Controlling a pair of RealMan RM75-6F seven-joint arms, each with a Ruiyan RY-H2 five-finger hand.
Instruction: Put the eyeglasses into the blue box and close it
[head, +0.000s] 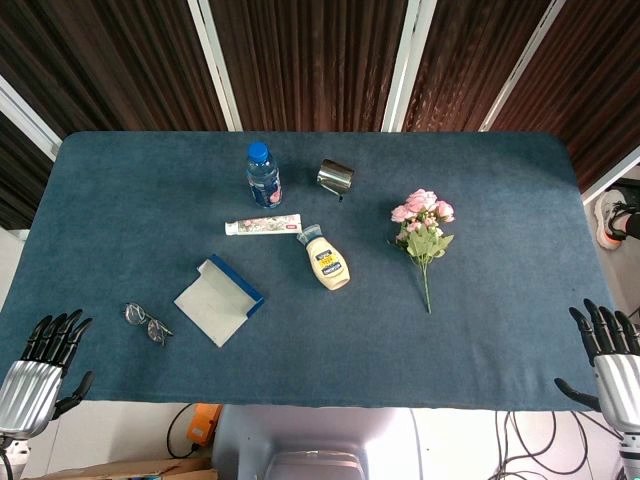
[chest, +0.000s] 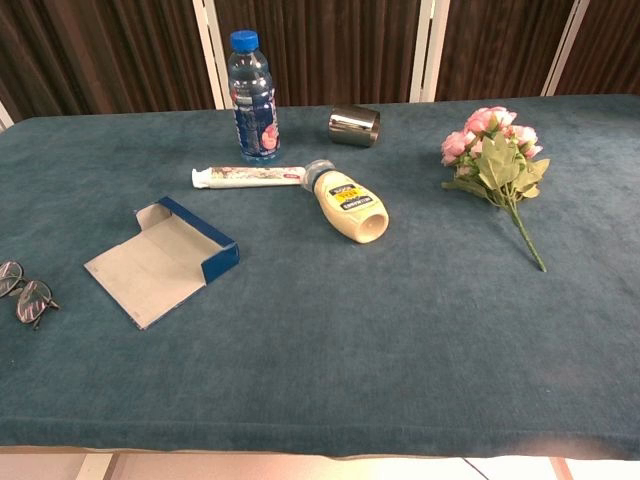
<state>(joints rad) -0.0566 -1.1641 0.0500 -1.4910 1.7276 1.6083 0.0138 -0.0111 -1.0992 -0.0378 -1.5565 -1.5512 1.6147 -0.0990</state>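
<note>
The eyeglasses (head: 146, 322) lie folded on the blue cloth near the table's front left; the chest view shows the eyeglasses (chest: 24, 292) at its left edge. Just right of them the blue box (head: 220, 298) lies open with its pale lid flap spread flat, also seen in the chest view as the blue box (chest: 165, 258). My left hand (head: 44, 362) hovers at the front left corner, fingers spread, holding nothing. My right hand (head: 606, 349) hangs at the front right corner, fingers apart and empty. Neither hand appears in the chest view.
Behind the box lie a toothpaste tube (head: 263, 226) and a yellow squeeze bottle (head: 327, 260). A water bottle (head: 263, 176) stands upright and a metal cup (head: 336, 177) lies on its side further back. A pink flower bunch (head: 424, 233) rests at the right.
</note>
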